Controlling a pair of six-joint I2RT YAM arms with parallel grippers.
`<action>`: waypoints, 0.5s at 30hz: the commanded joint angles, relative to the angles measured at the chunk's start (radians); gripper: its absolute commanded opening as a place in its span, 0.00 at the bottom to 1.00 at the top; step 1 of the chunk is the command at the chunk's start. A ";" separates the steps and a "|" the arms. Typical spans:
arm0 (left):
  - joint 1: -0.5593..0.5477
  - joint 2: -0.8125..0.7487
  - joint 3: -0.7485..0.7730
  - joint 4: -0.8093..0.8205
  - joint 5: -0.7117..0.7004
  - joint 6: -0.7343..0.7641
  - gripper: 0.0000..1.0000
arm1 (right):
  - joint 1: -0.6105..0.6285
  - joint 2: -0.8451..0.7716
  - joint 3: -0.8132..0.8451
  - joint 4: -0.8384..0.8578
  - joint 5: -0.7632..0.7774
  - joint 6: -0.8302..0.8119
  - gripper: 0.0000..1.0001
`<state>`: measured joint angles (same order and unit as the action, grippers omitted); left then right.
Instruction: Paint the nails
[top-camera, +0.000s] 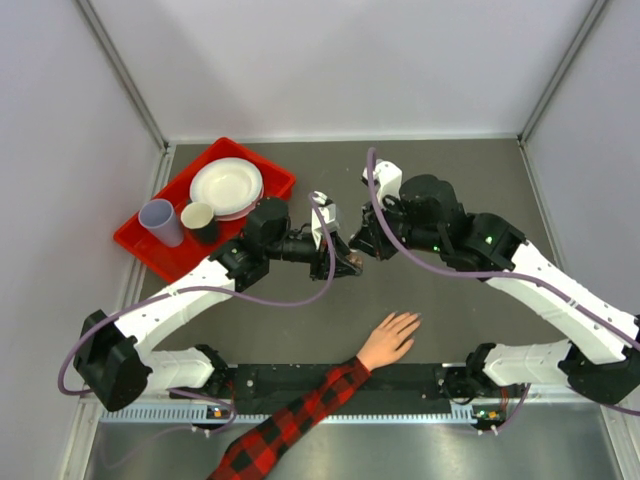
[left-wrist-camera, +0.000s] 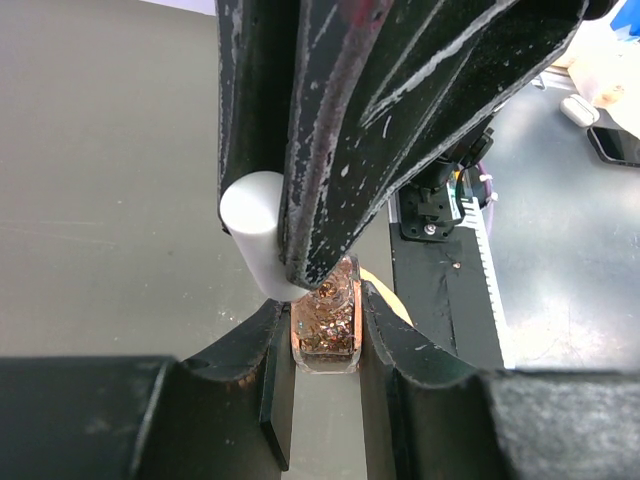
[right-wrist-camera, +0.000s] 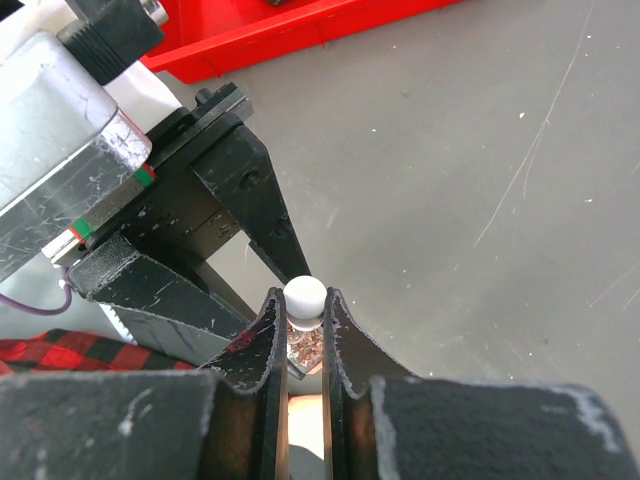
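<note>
Nails (top-camera: 410, 321), too small to make out singly, tip the spread fingers of a peach hand (top-camera: 388, 342) lying on the table (top-camera: 480, 180) near the front edge, plaid sleeve (top-camera: 300, 415) trailing behind; farther back, apart from the hand, the left gripper (top-camera: 343, 264) is clamped tight on a small bottle (left-wrist-camera: 325, 328) of coppery glitter polish; the right gripper (right-wrist-camera: 303, 302) is pinched closed on its white cap (left-wrist-camera: 250, 213); a red tray (top-camera: 140, 250) with plates (top-camera: 227, 185) and cups (top-camera: 162, 221) stands far left.

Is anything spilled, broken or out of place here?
Nothing stands out. The left gripper holds the polish bottle, the right gripper its white cap; no spill shows on the table.
</note>
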<state>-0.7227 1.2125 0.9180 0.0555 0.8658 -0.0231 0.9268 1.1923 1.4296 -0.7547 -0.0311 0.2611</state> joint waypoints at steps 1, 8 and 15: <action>-0.003 -0.024 0.047 0.033 -0.004 0.015 0.00 | 0.014 -0.048 0.003 0.038 0.013 -0.011 0.00; -0.003 -0.019 0.050 0.030 -0.001 0.015 0.00 | 0.015 -0.063 0.052 0.045 0.051 -0.019 0.00; -0.004 -0.018 0.051 0.029 -0.001 0.015 0.00 | 0.015 -0.057 0.060 0.048 0.043 -0.014 0.00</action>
<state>-0.7227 1.2125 0.9226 0.0509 0.8619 -0.0231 0.9276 1.1545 1.4364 -0.7452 -0.0010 0.2539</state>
